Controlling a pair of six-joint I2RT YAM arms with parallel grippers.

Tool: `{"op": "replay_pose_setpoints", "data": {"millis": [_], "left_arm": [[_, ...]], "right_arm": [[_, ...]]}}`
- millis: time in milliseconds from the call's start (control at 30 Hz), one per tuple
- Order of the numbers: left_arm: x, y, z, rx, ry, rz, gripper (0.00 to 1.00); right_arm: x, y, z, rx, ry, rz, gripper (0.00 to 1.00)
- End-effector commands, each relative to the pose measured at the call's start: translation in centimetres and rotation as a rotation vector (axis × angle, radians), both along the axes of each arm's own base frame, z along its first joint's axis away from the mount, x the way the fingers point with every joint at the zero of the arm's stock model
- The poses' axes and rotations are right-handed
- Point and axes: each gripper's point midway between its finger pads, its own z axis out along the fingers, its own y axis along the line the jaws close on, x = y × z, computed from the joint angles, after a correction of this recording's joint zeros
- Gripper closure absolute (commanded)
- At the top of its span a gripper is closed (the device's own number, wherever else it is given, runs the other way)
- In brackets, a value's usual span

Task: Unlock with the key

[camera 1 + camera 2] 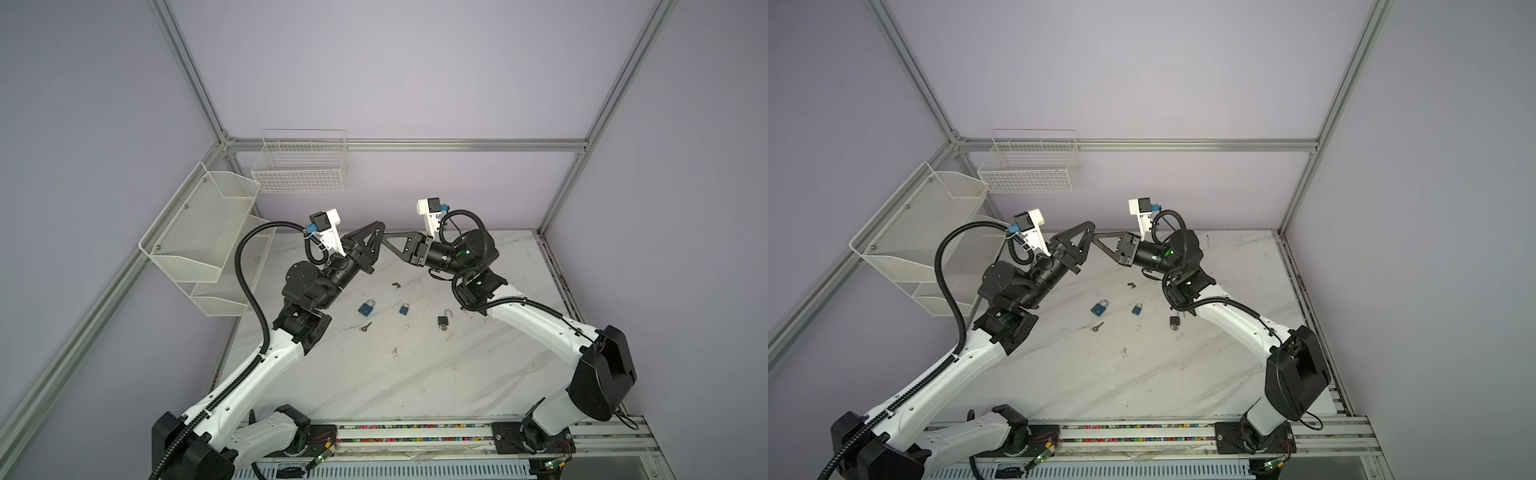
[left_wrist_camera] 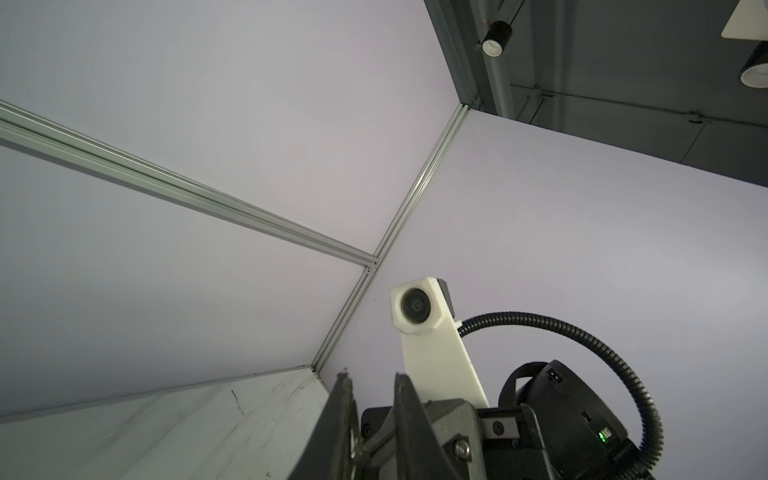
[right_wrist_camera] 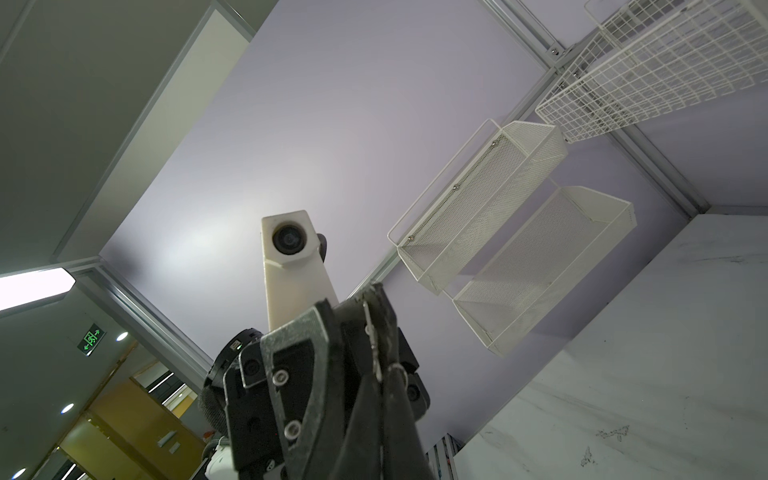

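Two grippers meet tip to tip, raised above the marble table (image 1: 415, 374). Our right gripper (image 3: 374, 301) is clamped tight on a thin silver key (image 3: 371, 332), seen edge-on with its tip poking out. Our left gripper (image 2: 372, 378) has its jaws a little apart; we cannot tell whether it grips anything. Down on the table lie a larger blue padlock (image 1: 366, 308), a loose key (image 1: 365, 327) just beside it, a smaller blue padlock (image 1: 404, 308), and a black padlock (image 1: 443, 321) with its shackle swung open.
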Motion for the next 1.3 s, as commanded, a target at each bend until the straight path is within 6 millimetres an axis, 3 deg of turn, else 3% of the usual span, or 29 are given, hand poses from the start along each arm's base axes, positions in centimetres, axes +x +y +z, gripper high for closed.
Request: {"op": "replay_pose_setpoints", "data": {"millis": [0, 267, 433, 700, 967, 1267], "left_arm": [[-1.8, 0.6, 1.5, -0.016, -0.049, -0.004, 0.72], [-1.9, 1.8, -0.3, 0.055, 0.105, 0.036, 0.61], [-3.0, 2.1, -0.6, 0.073, 0.147, -0.015, 0.6], [-2.8, 1.5, -0.8, 0.044, 0.187, -0.117, 0.6], [-1.9, 1.1, -1.2, 0.015, 0.212, -0.147, 0.64], [-1.5, 0.8, -1.7, -0.003, 0.229, -0.167, 0.79]], "right_arm": [[0.1, -0.2, -0.8, -0.038, 0.041, -0.013, 1.0], [-0.6, -1.4, -2.1, -0.104, 0.046, 0.01, 1.0], [-1.6, -1.2, -3.9, -0.205, 0.032, 0.066, 1.0], [-2.5, -1.1, -4.2, -0.264, -0.01, 0.111, 1.0], [-3.2, -1.1, -3.7, -0.251, -0.033, 0.147, 1.0], [-3.2, -1.1, -3.3, -0.229, -0.042, 0.149, 1.0]]}}
